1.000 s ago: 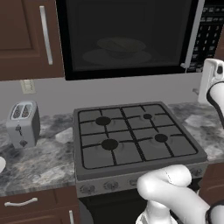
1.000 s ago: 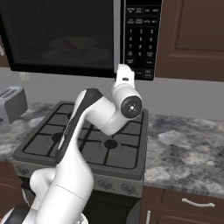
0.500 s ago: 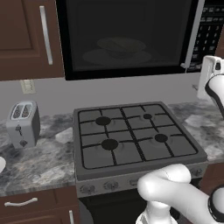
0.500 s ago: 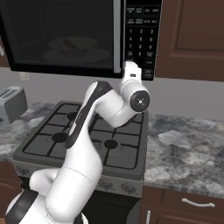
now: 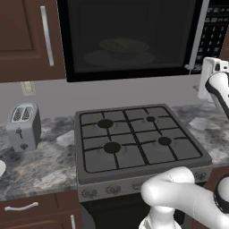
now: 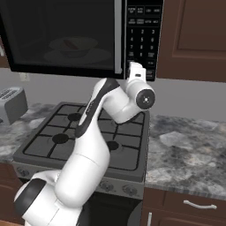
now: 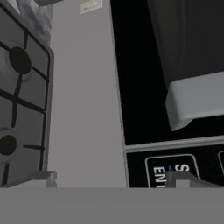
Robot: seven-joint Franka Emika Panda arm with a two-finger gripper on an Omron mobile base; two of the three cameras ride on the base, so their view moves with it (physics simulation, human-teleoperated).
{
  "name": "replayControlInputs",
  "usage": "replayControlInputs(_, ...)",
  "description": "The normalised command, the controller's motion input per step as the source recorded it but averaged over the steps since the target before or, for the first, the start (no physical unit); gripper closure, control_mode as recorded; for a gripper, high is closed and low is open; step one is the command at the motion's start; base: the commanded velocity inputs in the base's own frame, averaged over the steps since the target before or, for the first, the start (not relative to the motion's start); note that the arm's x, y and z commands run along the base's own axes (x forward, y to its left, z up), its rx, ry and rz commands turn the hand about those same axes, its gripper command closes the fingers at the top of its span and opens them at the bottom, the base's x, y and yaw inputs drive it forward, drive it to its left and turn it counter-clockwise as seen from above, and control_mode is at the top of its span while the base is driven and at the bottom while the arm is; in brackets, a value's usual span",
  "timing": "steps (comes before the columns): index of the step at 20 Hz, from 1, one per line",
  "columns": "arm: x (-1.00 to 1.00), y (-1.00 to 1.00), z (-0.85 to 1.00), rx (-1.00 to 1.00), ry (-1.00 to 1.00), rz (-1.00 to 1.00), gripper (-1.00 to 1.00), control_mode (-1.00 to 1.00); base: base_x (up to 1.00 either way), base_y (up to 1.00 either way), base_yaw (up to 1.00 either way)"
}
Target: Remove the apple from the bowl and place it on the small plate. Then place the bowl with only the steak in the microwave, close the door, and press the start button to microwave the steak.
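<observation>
Your gripper [image 6: 133, 69] stands open and empty at the keypad's low left corner, because the start button [image 7: 175, 171] is, I think, just ahead. The bowl [image 6: 73, 45] sits behind the closed door [image 6: 62, 37].

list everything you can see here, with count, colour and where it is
microwave: 1, black, mounted above the stove between the cabinets
door: 1, black with dark window and silver bar handle, shut
keypad: 1, black with pale buttons, right of the door
bowl: 1, pale, inside the microwave on the round tray
steak: 1, red-brown, in the bowl, dimly seen through the window
stove: 1, dark grey, four burners, set in the counter
toaster: 1, silver, on the counter left of the stove
counter: 1, grey marbled, either side of the stove
cabinets: brown wood, above and below
gripper: 1, white, open, at the lower keypad
</observation>
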Motion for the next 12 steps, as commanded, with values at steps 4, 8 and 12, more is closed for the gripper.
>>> replayControlInputs(4,0.35,-0.02,-0.17,0.0,0.0,0.0,-1.0,-1.0,0.0,0.0,0.0)
replayControlInputs(8,0.33,-0.11,-0.02,0.0,0.0,0.0,-1.0,-1.0,0.0,0.0,0.0)
replayControlInputs(12,0.34,-0.04,-0.09,0.0,0.0,0.0,-1.0,-1.0,0.0,0.0,0.0)
